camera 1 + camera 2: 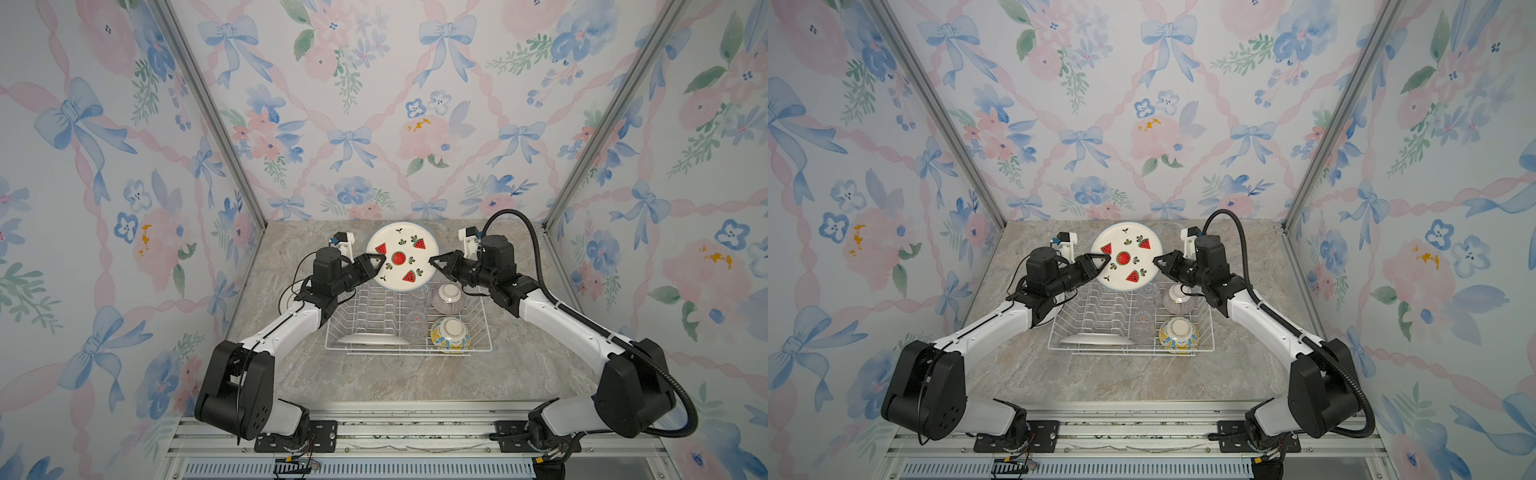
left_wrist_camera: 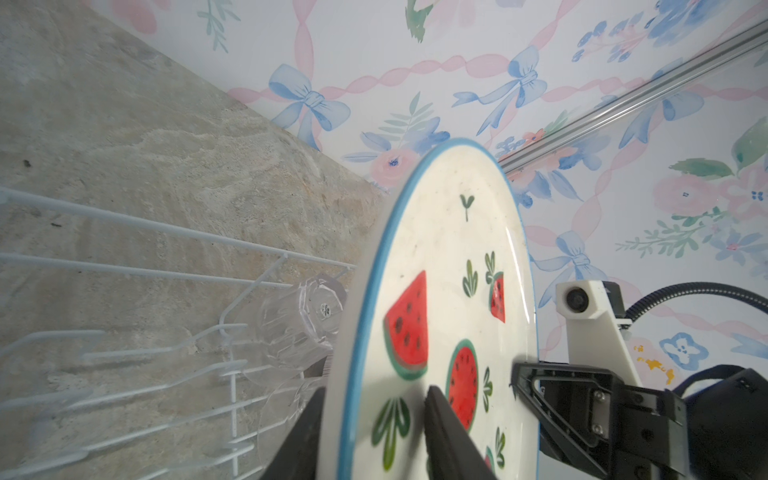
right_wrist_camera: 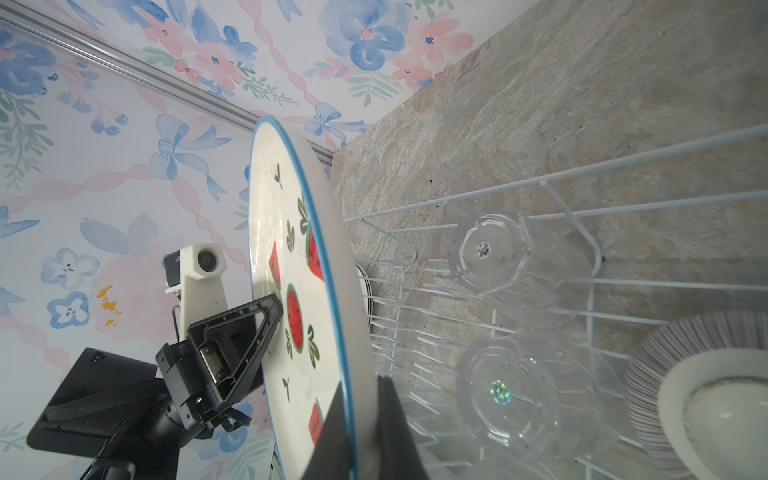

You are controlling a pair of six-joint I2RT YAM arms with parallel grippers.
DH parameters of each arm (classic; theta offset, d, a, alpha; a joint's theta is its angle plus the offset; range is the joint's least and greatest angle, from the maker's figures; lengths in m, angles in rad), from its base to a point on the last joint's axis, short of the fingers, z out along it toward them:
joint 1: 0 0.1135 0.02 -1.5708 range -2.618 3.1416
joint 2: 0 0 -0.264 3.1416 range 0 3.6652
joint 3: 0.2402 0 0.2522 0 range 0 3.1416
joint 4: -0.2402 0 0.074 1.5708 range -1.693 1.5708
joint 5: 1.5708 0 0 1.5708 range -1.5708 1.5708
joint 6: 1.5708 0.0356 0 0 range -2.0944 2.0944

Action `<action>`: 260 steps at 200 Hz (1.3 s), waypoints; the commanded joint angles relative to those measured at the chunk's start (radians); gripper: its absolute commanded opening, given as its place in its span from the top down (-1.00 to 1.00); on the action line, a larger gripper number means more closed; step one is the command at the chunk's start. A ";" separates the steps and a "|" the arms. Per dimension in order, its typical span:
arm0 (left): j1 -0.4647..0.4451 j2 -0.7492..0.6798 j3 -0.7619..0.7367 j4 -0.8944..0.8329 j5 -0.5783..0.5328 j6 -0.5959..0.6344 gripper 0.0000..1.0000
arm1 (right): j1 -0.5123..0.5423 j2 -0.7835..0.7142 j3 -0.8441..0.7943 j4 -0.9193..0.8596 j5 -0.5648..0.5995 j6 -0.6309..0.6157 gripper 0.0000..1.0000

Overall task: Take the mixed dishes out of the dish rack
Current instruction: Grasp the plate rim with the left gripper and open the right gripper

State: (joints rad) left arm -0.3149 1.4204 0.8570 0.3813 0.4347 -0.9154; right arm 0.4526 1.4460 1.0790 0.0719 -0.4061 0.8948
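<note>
Wire rack (image 1: 409, 353) sits mid-table. At its far end the watermelon plate (image 1: 402, 255) is held on edge (upright, likely to clear the prongs (image 1: 374, 307)). There the right gripper (image 1: 432, 262) clamps one rim and the left gripper (image 1: 381, 262) straddles the opposite rim. Squeezing yet? Can't tell.

The left arm (image 1: 286, 328) is covering most of a white round dish (image 1: 284, 301), the watermelon plate (image 1: 402, 255) is hiding part of the far rim of the dish rack (image 1: 415, 350), and the right wrist view's edge is cutting off the purple-striped bowl (image 3: 665, 353).
</note>
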 commanded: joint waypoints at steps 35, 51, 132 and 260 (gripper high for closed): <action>-0.004 -0.009 0.019 0.014 0.000 0.013 0.75 | 0.008 -0.018 0.059 0.146 -0.047 0.013 0.97; -0.004 -0.009 0.017 0.014 -0.002 0.012 1.00 | 0.009 -0.016 0.063 0.143 -0.049 0.009 0.96; -0.003 0.000 0.017 0.014 -0.005 0.006 1.00 | 0.014 -0.024 0.062 0.139 -0.053 -0.016 0.51; 0.006 0.000 0.019 0.014 -0.002 0.003 1.00 | 0.012 -0.022 0.059 0.154 -0.057 -0.026 -0.16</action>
State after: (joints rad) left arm -0.3126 1.4185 0.8677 0.4404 0.4538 -0.9882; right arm 0.4488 1.4498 1.0805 0.0769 -0.4198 0.8825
